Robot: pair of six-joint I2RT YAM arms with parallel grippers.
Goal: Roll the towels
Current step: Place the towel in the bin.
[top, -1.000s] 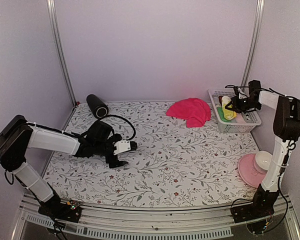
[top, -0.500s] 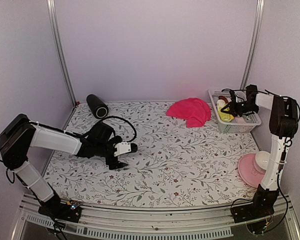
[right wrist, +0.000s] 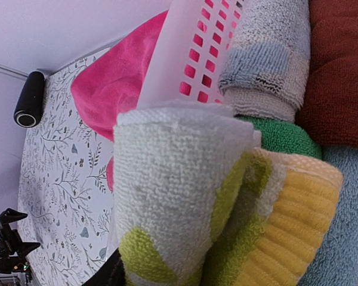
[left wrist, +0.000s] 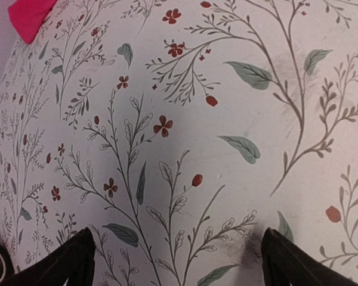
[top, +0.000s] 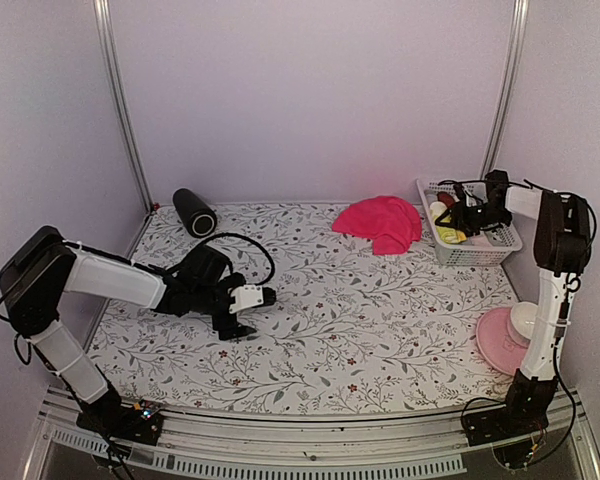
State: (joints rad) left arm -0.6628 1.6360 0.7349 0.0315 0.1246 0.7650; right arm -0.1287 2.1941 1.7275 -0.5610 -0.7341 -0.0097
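The rolled towel (right wrist: 173,196), a short roll of pale looped terry with yellow-green patches, fills the right wrist view, its end a rounded fold. A ribbed yellow towel (right wrist: 289,238) presses against it at 4 o'clock. A green towel (right wrist: 280,138) sits at 1 o'clock and a fuzzy blue towel (right wrist: 349,238) at 3 o'clock. At 12 to 1 o'clock are a grey towel (right wrist: 259,59) with a pale blue patch and a dark red towel (right wrist: 340,59). All are packed in a white plastic basket (top: 480,252) with slotted walls, at 2 o'clock on the floral-printed table (top: 360,330). A hot pink towel (top: 380,222), fluffy and crumpled in a loose heap, lies on the table just beside the basket, at its 9 o'clock.

The right gripper (top: 458,213) hangs over the basket at the rolled towel; I cannot tell whether its jaws are apart or clamped on the roll. The left gripper (top: 246,312) sits low over the table at 8 o'clock, its fingertips (left wrist: 65,262) spread wide with only printed surface between them.

A smooth black cylinder (top: 193,212) lies at 11 o'clock. A round pink plate (top: 492,348) with a white bowl (top: 528,318) on it stands at 4 o'clock.
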